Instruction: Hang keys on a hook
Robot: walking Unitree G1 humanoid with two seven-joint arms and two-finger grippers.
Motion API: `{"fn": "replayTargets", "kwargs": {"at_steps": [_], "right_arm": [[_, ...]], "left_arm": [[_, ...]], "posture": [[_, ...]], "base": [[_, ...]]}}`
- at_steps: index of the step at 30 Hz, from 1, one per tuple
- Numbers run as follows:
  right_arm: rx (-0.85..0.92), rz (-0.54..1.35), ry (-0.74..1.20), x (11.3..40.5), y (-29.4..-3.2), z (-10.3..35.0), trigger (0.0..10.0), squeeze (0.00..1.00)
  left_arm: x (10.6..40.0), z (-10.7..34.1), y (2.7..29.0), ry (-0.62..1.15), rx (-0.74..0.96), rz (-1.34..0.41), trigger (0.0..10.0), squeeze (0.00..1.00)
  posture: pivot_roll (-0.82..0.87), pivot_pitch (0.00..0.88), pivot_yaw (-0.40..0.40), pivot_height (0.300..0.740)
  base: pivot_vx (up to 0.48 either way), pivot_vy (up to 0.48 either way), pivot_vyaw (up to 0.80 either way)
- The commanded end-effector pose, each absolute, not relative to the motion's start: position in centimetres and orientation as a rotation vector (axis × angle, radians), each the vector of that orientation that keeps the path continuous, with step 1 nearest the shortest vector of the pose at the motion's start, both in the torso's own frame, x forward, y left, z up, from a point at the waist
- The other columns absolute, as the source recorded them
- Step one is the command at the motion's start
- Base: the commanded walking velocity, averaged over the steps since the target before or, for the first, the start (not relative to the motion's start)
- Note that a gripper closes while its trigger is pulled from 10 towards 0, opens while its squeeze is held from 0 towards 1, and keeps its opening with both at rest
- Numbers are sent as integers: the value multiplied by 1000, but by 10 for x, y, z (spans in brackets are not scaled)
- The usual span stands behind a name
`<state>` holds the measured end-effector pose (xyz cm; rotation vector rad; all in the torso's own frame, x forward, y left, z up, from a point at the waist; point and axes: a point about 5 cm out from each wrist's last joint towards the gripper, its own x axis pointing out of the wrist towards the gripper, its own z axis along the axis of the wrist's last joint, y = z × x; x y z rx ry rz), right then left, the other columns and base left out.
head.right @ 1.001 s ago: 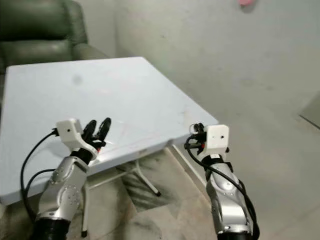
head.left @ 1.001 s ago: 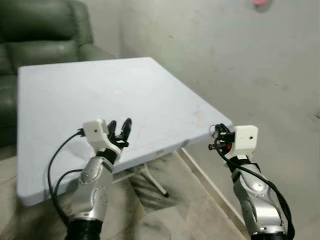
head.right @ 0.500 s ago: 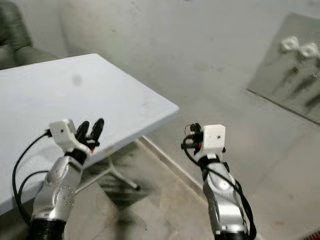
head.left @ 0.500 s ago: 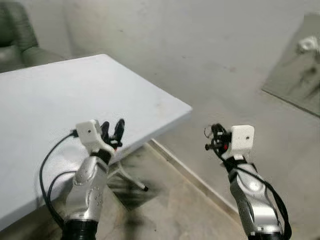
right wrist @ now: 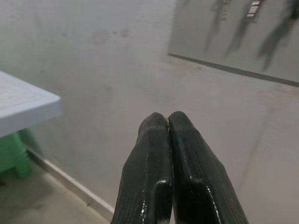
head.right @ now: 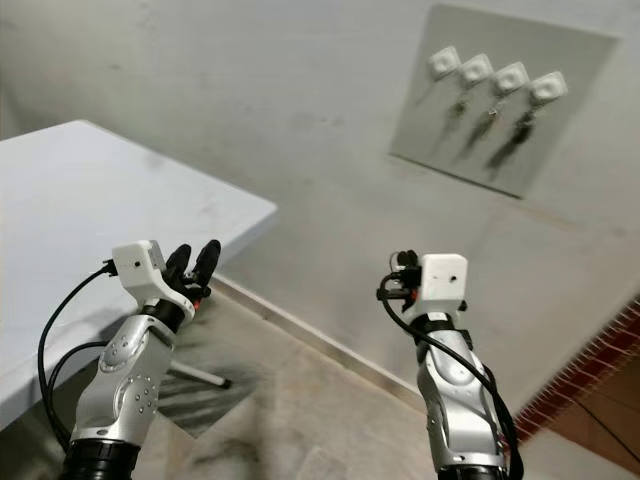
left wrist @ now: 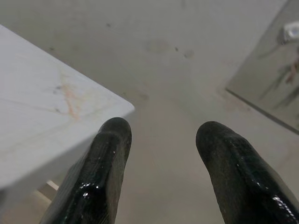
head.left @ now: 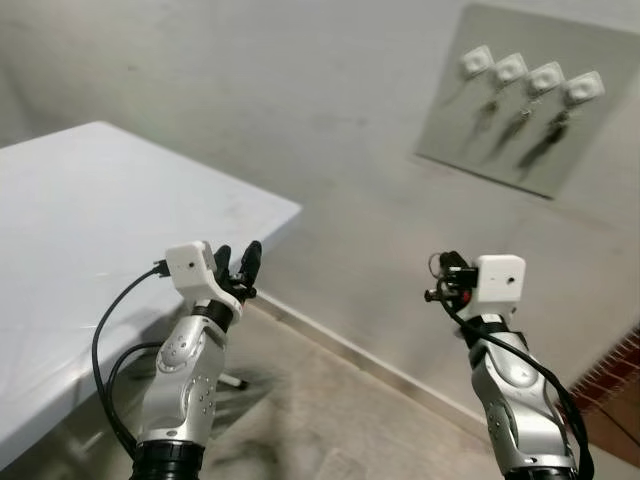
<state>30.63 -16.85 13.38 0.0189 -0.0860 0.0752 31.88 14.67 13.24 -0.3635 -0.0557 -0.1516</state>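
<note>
The job was barely begun: nothing of mine hung on the board yet, and I stood well apart from it. The grey key board (head.left: 455, 120) sat in the upper right of the frame on the bare wall (head.left: 300, 90), with a row of four white hooks (head.left: 510, 69) along its top. Hung keys (head.left: 523, 122) and their shadows dangled below the hooks, their long axes running down the board and leaning a little toward the lower left of the frame. I could not tell which hook was free.

My right pincer (right wrist: 167, 116) was raised at the lower right of the frame, below the board, its fingers pressed tight together and pointing at the wall. The wrist view showed nothing between the tips. At the head view's scale a thin loop (head.left: 434, 262) stood just left of those fingers. I judged it might be the ring of the keys, but it was too small to be sure, so which way the keys pointed I could not say.

My left pincer (head.left: 238, 255) was spread and empty at the lower left, just beside the corner of the white counter (head.left: 100, 190).

What was left, as I judged it: close on the board, lift the right arm to a hook, slip the ring over it, and let go.
</note>
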Motion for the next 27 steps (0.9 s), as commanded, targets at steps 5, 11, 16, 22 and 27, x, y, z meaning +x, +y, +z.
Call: {"fn": "replayTargets", "kwargs": {"at_steps": [5,11,16,22,27], "right_arm": [[15,67,-112,307,-170,140,10000,0],[13,66,-113,307,-170,140,10000,0],[11,66,-113,307,-170,140,10000,0],[13,62,-137,306,-171,141,10000,0],[19,54,-134,305,-172,141,10000,0]], "left_arm": [[320,138,144,-65,-353,-167,10000,0],[320,138,143,-66,-350,-171,10000,0],[320,139,143,-66,-350,-175,10000,0],[320,139,142,-66,-348,-180,10000,0],[320,139,141,-65,-347,-186,10000,0]], "posture": [[90,0,-59,740],[91,0,-58,740],[91,0,-58,740],[90,0,-58,740],[89,0,-57,740]], "base": [[0,0,-725],[0,0,-725],[0,0,-723],[0,0,-483],[0,0,0]]}}
